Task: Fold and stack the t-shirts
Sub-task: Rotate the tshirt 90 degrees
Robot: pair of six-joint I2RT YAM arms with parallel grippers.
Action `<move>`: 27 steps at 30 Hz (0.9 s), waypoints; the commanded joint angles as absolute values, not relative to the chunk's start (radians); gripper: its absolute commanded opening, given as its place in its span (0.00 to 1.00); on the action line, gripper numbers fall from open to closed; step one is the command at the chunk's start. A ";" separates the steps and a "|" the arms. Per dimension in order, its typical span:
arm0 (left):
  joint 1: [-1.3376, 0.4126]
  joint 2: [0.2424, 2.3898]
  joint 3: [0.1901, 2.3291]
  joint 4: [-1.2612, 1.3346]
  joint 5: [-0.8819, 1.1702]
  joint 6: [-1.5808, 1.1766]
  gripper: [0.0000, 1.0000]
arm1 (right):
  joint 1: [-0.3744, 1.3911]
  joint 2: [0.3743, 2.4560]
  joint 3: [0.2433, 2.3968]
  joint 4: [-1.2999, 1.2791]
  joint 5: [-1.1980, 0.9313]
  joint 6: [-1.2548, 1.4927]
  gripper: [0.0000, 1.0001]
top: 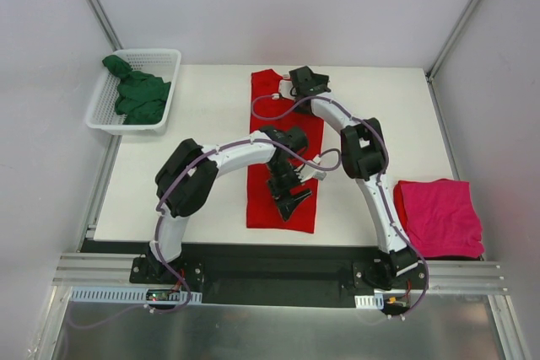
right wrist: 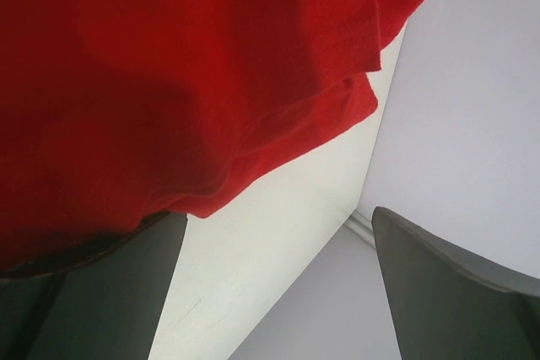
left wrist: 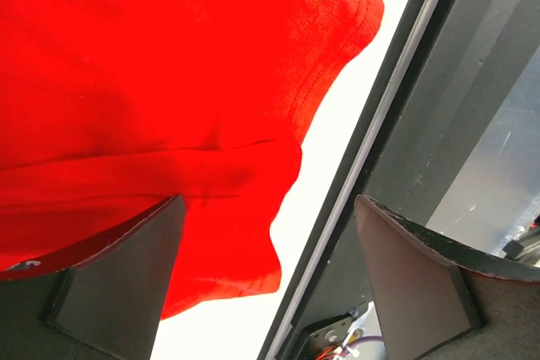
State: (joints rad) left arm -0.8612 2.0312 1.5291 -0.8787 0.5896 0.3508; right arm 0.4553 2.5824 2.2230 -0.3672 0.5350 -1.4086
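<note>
The red t-shirt lies as a long, narrow folded strip down the middle of the table. My left gripper hovers open over its near end; the left wrist view shows the shirt's near corner and the table's front edge between the spread fingers, which grip nothing. My right gripper stands open over the strip's far end, where a red hem and sleeve fill the right wrist view. The magenta t-shirt lies folded at the near right. The dark green t-shirt is bunched in the basket.
A white mesh basket sits at the far left corner, partly off the table. White walls and metal frame posts close in the back and sides. The table's dark front rail runs just beyond the shirt's near end.
</note>
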 commanded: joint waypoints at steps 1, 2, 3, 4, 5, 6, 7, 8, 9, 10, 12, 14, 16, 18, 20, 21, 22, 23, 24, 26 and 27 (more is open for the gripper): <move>-0.847 1.952 1.513 -0.894 0.588 0.390 0.82 | 0.465 2.493 2.163 -0.413 0.489 -1.313 0.97; -0.836 1.938 1.500 -0.894 0.598 0.385 0.82 | 0.459 2.467 2.151 -0.425 0.483 -1.293 0.96; -0.822 1.902 1.485 -0.893 0.603 0.380 0.82 | 0.457 2.423 2.140 -0.469 0.477 -1.246 0.97; -0.812 1.885 1.456 -0.893 0.604 0.377 0.82 | 0.457 2.401 2.137 -0.494 0.463 -1.224 0.97; -0.799 1.870 1.441 -0.890 0.592 0.379 0.82 | 0.453 2.382 2.132 -0.515 0.457 -1.197 0.96; -0.798 1.844 1.425 -0.888 0.580 0.380 0.82 | 0.453 2.361 2.131 -0.564 0.448 -1.174 0.96; -0.793 1.830 1.395 -0.885 0.571 0.388 0.82 | 0.453 2.330 2.129 -0.589 0.430 -1.131 0.96; -0.782 1.819 1.378 -0.876 0.565 0.393 0.82 | 0.453 2.315 2.128 -0.609 0.419 -1.114 0.96; -0.776 1.803 1.365 -0.873 0.554 0.396 0.82 | 0.451 2.304 2.129 -0.644 0.411 -1.095 0.96; -0.769 1.798 1.346 -0.873 0.554 0.402 0.82 | 0.451 2.280 2.128 -0.658 0.384 -1.059 0.96; -0.753 1.798 1.333 -0.862 0.552 0.406 0.82 | 0.454 2.263 2.115 -0.652 0.364 -1.042 0.97; -0.752 1.809 1.338 -0.850 0.551 0.411 0.82 | 0.460 2.266 2.126 -0.637 0.374 -1.034 0.97; -0.752 1.842 1.364 -0.839 0.554 0.417 0.82 | 0.466 2.276 2.146 -0.618 0.405 -1.035 0.97; -0.752 1.871 1.390 -0.833 0.555 0.422 0.82 | 0.476 2.275 2.154 -0.560 0.419 -1.051 0.97; -0.752 1.891 1.405 -0.825 0.571 0.431 0.82 | 0.477 2.273 2.145 -0.510 0.407 -1.054 0.97; -0.752 1.914 1.422 -0.821 0.575 0.430 0.82 | 0.479 2.287 2.155 -0.487 0.391 -1.046 0.96; -0.755 1.928 1.434 -0.821 0.580 0.423 0.82 | 0.479 2.305 2.166 -0.485 0.356 -1.042 0.97; -0.755 1.937 1.443 -0.819 0.594 0.420 0.82 | 0.479 2.322 2.178 -0.485 0.342 -1.037 0.97; -0.759 1.947 1.453 -0.818 0.598 0.417 0.82 | 0.480 2.357 2.196 -0.467 0.334 -1.025 0.96; -0.771 1.956 1.465 -0.815 0.609 0.416 0.82 | 0.479 2.387 2.213 -0.448 0.301 -1.019 0.97; -0.776 1.959 1.462 -0.808 0.611 0.416 0.81 | 0.480 2.405 2.224 -0.437 0.292 -1.014 0.96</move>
State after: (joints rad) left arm -0.7540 1.9461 1.4208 -0.8150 0.5686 0.4007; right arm 0.4740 2.3463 2.1586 -0.5106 0.3584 -1.0576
